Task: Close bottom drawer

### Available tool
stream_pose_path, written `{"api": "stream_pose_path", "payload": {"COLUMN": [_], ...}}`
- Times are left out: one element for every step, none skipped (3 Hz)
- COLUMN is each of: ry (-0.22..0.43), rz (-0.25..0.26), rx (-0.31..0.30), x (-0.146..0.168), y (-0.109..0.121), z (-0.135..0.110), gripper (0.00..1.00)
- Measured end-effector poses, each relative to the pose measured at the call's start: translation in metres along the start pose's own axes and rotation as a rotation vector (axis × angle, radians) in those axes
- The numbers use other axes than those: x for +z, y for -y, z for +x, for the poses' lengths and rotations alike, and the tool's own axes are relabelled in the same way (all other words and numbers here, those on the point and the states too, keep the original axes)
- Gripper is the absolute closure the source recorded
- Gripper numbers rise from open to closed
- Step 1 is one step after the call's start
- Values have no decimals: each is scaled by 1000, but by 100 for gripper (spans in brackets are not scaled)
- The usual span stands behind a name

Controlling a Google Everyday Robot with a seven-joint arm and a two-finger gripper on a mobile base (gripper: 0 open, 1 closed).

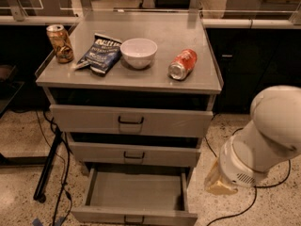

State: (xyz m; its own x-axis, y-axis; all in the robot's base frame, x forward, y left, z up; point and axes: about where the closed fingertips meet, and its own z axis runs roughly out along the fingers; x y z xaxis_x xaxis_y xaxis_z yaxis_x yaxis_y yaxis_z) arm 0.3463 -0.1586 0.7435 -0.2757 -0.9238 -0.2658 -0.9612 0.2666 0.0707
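The bottom drawer (135, 192) of the grey metal cabinet is pulled far out. Its plain grey tray is empty, and its shallow front with the small black wire handle (134, 219) sits at the lower edge of the view. The middle drawer (134, 154) and the taller top drawer (130, 120) above it are pushed in. A thick white section of my arm (263, 145) stands to the right of the cabinet, level with the lower drawers and apart from them. My gripper is in view at the lower right.
On the cabinet top (160, 76) are a brown can (59, 43), a blue chip bag (100, 53), a white bowl (138, 52) and a red can on its side (183, 64). Black cables (59, 173) and a stand leg lie on the floor at the left. A dark counter runs behind.
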Motion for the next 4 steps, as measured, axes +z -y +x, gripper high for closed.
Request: {"api": "stream_pose_path", "payload": {"ry": [4,8,18,25], "rz": [-58,-61,-64,-60], "rx": [22,26,45,90], "x": [42,44,70,118], "y": [-2,-2,-2,5], "z": [7,8,14,23], "gripper": [100,100,100,100]}}
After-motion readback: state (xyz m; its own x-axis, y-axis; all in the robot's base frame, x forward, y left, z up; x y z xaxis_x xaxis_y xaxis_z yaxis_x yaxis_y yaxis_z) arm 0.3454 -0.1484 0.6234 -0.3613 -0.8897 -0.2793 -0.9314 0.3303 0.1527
